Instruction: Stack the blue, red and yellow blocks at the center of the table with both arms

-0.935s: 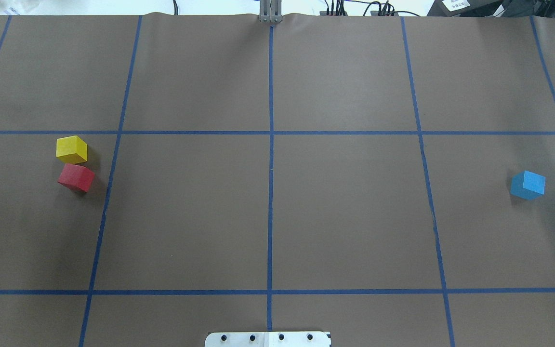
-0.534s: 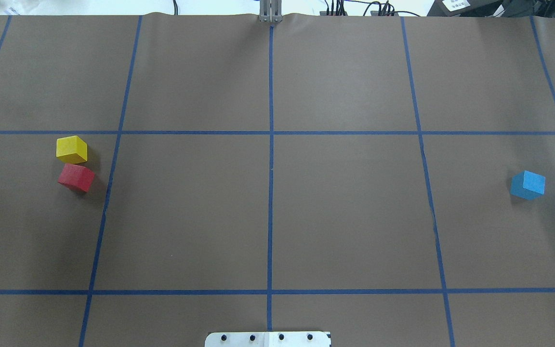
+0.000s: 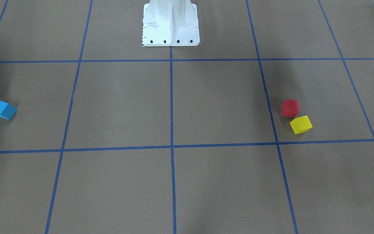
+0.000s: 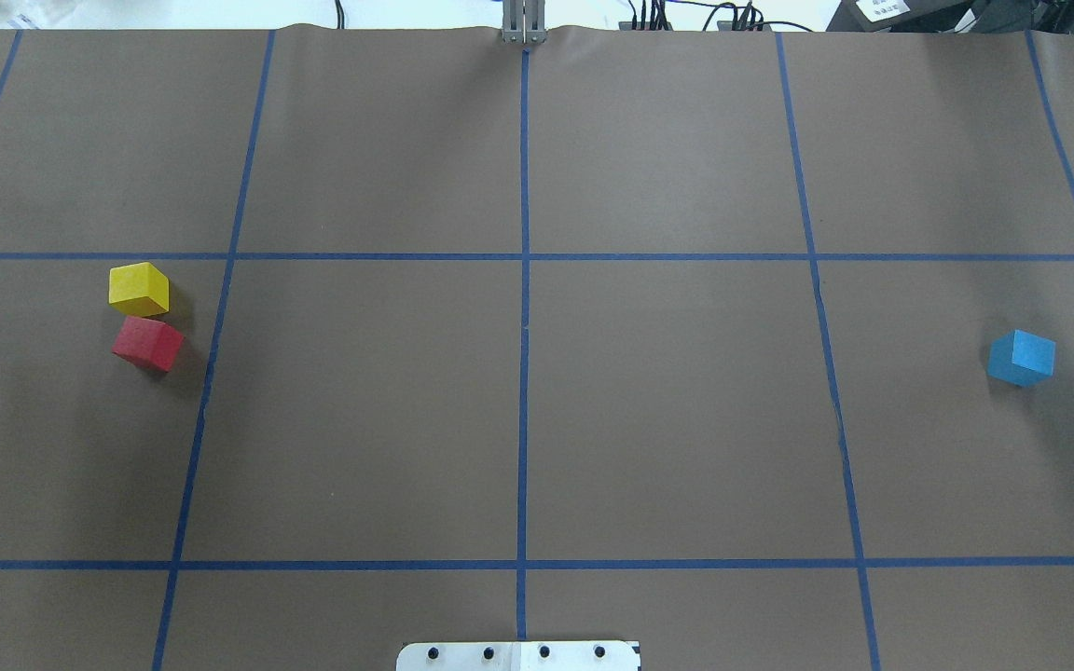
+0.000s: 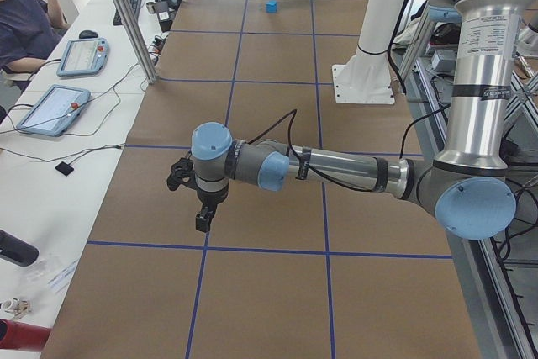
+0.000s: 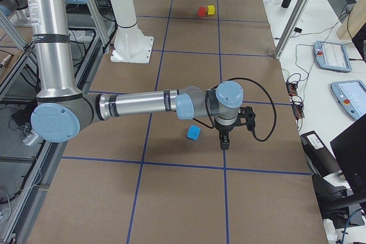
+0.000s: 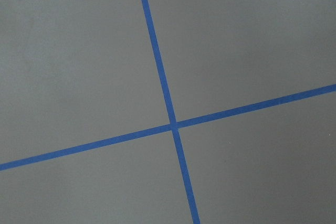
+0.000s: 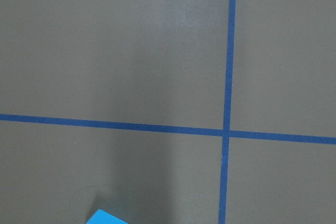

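Observation:
The yellow block point(image 4: 138, 289) and the red block point(image 4: 147, 343) lie close together at the table's left; the blue block point(image 4: 1022, 358) lies alone at the far right. No arm shows in the overhead or front-facing views. In the exterior left view my left gripper point(image 5: 202, 218) points down over the table; the red and yellow blocks do not show there. In the exterior right view my right gripper point(image 6: 223, 142) hangs just beside the blue block point(image 6: 194, 132). I cannot tell whether either gripper is open or shut. The right wrist view shows only a corner of the blue block point(image 8: 107, 217).
Blue tape lines point(image 4: 523, 326) divide the brown table into a grid. The white robot base point(image 3: 170, 24) stands at the table's near edge. An operator point(image 5: 25, 14), tablets point(image 5: 52, 108) and metal posts point(image 5: 126, 18) line the far side.

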Action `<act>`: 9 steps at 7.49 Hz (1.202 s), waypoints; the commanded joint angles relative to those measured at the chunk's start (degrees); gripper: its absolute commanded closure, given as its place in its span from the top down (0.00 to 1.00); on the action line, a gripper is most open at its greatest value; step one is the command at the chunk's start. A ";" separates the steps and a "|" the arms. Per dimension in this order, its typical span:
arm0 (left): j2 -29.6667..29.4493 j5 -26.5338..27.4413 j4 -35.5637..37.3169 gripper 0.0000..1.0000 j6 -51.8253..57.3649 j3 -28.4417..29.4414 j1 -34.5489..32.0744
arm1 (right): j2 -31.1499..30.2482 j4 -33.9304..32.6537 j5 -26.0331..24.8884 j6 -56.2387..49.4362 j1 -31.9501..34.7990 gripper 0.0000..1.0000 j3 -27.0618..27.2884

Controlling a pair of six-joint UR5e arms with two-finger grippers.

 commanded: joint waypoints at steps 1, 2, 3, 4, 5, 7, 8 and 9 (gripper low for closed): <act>-0.12 -0.04 0.00 1.00 0.00 -0.59 0.06 | 0.14 5.94 -0.43 4.68 -7.09 1.00 2.49; -0.12 -0.04 0.00 1.00 0.00 -0.59 0.06 | -0.21 10.61 -1.39 9.06 -11.22 1.00 2.16; -0.12 -0.13 0.00 1.00 0.00 -0.59 0.15 | -0.38 12.66 -3.23 9.63 -13.88 1.00 2.16; -0.12 -0.22 0.00 1.00 0.00 -0.67 0.15 | -0.65 12.68 -2.82 9.28 -15.47 1.00 -0.80; -0.12 0.04 0.00 1.00 0.00 -0.59 0.15 | -0.74 16.77 1.19 9.71 -16.01 0.99 -1.79; -0.12 0.05 0.00 1.00 0.09 -0.59 0.15 | -3.37 17.78 0.97 10.60 -15.84 0.99 -1.71; -0.12 0.05 0.00 1.00 0.00 -0.67 0.15 | -4.42 18.04 0.97 9.73 -15.84 1.00 -1.36; -0.12 -0.13 0.00 1.00 0.09 -0.76 0.15 | -4.52 19.17 -0.86 9.28 -15.92 0.99 -1.01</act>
